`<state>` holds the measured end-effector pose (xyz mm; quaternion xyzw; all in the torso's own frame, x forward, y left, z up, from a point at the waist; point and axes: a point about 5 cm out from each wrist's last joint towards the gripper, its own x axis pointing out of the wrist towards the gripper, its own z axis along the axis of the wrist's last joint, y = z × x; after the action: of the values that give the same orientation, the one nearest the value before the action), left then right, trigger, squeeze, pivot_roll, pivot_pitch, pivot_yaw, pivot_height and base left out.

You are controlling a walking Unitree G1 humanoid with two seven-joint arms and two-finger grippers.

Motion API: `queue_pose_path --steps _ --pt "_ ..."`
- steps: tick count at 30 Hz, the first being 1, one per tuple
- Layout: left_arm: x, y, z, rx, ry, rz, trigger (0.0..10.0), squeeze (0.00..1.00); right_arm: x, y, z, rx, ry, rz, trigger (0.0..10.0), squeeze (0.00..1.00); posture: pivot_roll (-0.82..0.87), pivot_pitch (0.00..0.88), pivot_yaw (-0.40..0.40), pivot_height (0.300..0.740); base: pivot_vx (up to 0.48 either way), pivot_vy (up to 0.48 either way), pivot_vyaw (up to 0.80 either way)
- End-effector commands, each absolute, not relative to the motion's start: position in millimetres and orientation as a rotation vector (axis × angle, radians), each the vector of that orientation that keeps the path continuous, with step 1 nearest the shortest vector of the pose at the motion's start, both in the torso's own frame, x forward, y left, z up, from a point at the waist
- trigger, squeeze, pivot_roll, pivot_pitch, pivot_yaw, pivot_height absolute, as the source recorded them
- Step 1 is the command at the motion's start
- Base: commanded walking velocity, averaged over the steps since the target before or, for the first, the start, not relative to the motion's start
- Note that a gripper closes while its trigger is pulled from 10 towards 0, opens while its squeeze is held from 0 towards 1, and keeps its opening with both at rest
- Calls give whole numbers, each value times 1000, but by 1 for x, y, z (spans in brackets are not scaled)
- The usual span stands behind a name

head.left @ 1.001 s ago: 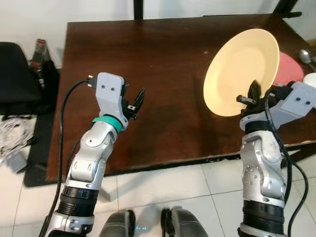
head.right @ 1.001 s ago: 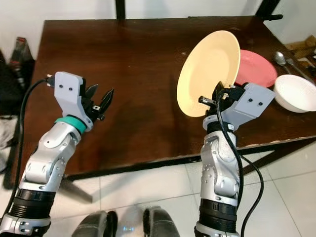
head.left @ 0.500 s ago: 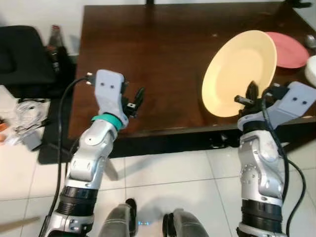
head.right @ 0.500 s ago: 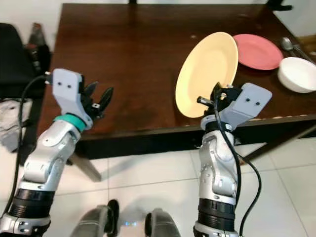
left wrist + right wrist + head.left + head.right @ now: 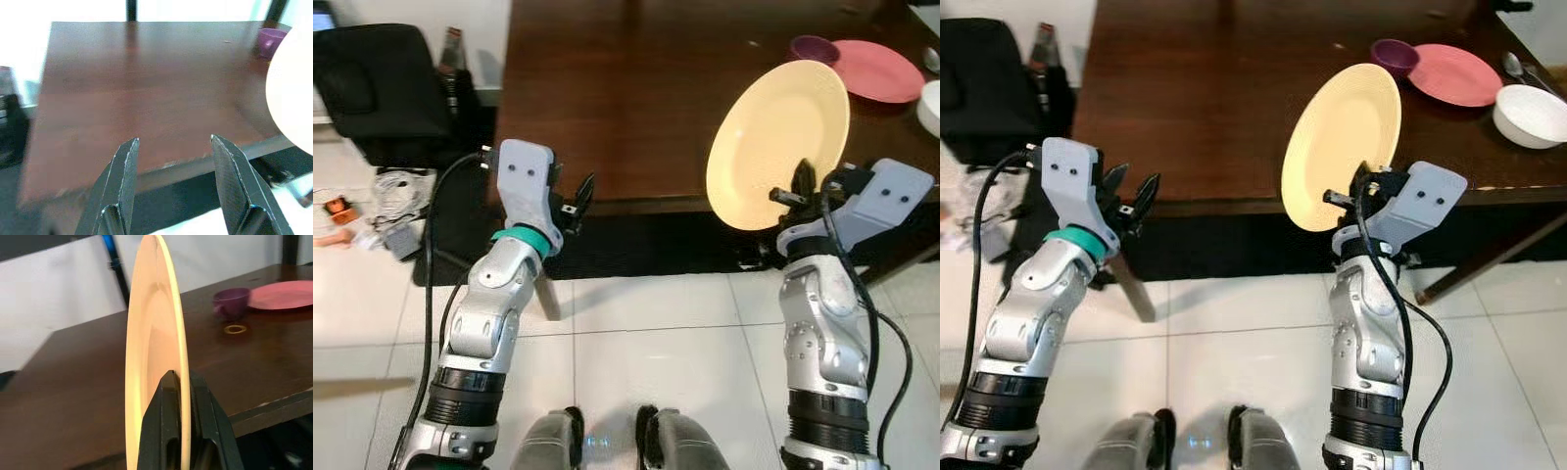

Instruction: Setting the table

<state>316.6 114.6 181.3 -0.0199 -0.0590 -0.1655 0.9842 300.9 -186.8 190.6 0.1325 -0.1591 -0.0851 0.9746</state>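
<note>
Right claw [image 5: 1356, 191] clamps round pale-yellow plate [image 5: 1342, 145] upright by its rim off the dark wooden table [image 5: 636, 98] near edge, left claw [image 5: 1131, 201] spread and empty; carry step, next needs tilting it flat onto bare tabletop.

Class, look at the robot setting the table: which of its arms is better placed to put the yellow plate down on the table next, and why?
The right. Its right pincer is already shut on the yellow plate, holding it on edge at the near edge of the table. The left pincer is open, holding nothing.
</note>
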Motion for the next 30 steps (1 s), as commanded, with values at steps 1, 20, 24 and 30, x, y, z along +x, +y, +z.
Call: queue_pose_path --steps 1,20,24,30 --pt "316 111 176 -37 -101 -348 10000 0 299 -193 187 270 -320 -199 10000 0 30 30 43 740 -300 0 0" --pt "317 121 173 -9 -101 -334 10000 0 309 -185 186 294 -323 -181 10000 0 53 2 40 740 -301 0 0" --pt "317 121 173 -7 -100 -331 10000 0 307 -185 182 300 -314 -182 10000 0 53 1 41 740 -302 0 0" --pt "316 119 171 -6 -94 -340 10000 0 307 -187 183 319 -320 -193 10000 0 51 10 49 740 -303 0 0"
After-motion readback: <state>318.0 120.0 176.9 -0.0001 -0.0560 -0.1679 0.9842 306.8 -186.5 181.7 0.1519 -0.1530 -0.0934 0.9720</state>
